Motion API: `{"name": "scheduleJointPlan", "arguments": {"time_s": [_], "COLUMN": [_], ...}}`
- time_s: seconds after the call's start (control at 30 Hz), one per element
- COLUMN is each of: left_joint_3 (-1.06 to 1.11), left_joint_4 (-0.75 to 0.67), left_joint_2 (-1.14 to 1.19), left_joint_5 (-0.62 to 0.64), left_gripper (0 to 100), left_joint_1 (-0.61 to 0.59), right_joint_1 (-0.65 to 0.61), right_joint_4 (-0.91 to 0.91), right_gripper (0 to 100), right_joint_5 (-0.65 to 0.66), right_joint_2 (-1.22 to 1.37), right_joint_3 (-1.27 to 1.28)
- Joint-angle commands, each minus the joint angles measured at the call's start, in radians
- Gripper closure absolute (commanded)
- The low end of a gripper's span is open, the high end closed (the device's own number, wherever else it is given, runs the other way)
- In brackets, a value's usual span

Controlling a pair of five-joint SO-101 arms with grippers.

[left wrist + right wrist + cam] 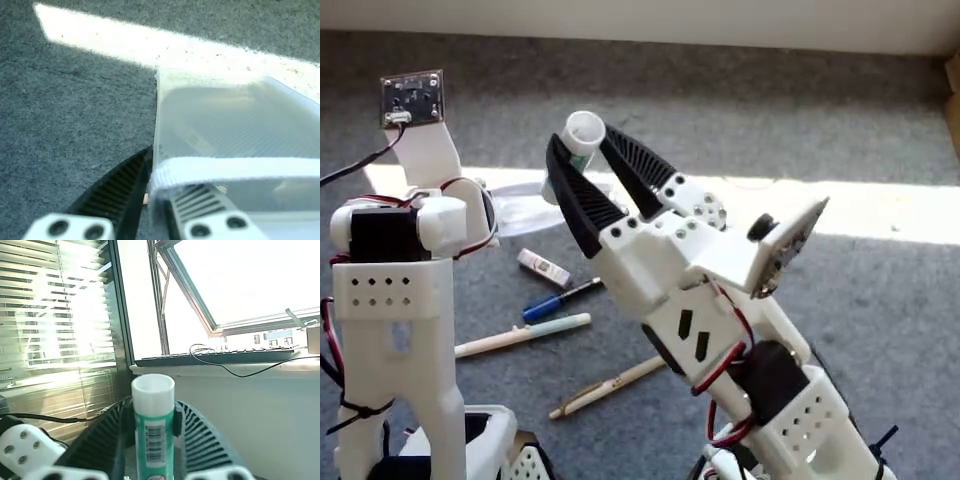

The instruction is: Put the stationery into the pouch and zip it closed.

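Gripping a glue stick (585, 128) (153, 430) by its green body, the right tool (580, 150) (152, 410) is raised well above the tabletop (880, 330), a little left of centre. Its black fingers are closed on either side of the stick, which stands upright with its white cap uppermost. In the right wrist view, a window (240, 285) and blinds (55, 315) show behind the stick. The left tool (157, 185) is raised at the far left, closed on a corner of the clear pouch (525, 205) (225, 125). The pouch's white zip band lies across one finger and the other finger presses from the outside. The pouch is held up above the tabletop, partly over a sunlit strip (880, 210) that crosses the far side. The rest of the stationery lies loose on the tabletop between the two arms, nearer than the pouch. A small white tube (542, 266) is farthest, with a blue pen (560, 298) just beside it. A pale pen (525, 335) lies next, and a beige pen (610, 385) is nearest. I cannot tell whether anything lies inside the pouch.
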Motion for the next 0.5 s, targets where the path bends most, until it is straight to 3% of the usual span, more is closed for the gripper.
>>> {"name": "scheduleJointPlan", "arguments": {"time_s": [0.0, 0.13, 0.23, 0.47], "left_joint_3": [0.005, 0.005, 0.005, 0.005], "left_joint_4": [-0.018, -0.018, -0.018, -0.018], "left_joint_2": [0.016, 0.016, 0.016, 0.016], "left_joint_5": [0.005, 0.005, 0.005, 0.005], "left_gripper": [99, 99, 99, 99], "left_joint_1": [-0.012, -0.013, -0.013, -0.012], "right_joint_1": [-0.01, -0.01, -0.027, -0.12], "right_joint_4": [-0.09, -0.099, -0.113, -0.429], "right_gripper": [99.3, 99.3, 99.3, 99.3], "right_joint_5": [-0.002, 0.005, 0.123, 0.339], "right_joint_2": [0.047, 0.059, 0.054, 0.054], "right_joint_3": [-0.005, 0.015, 0.076, 0.298]}}
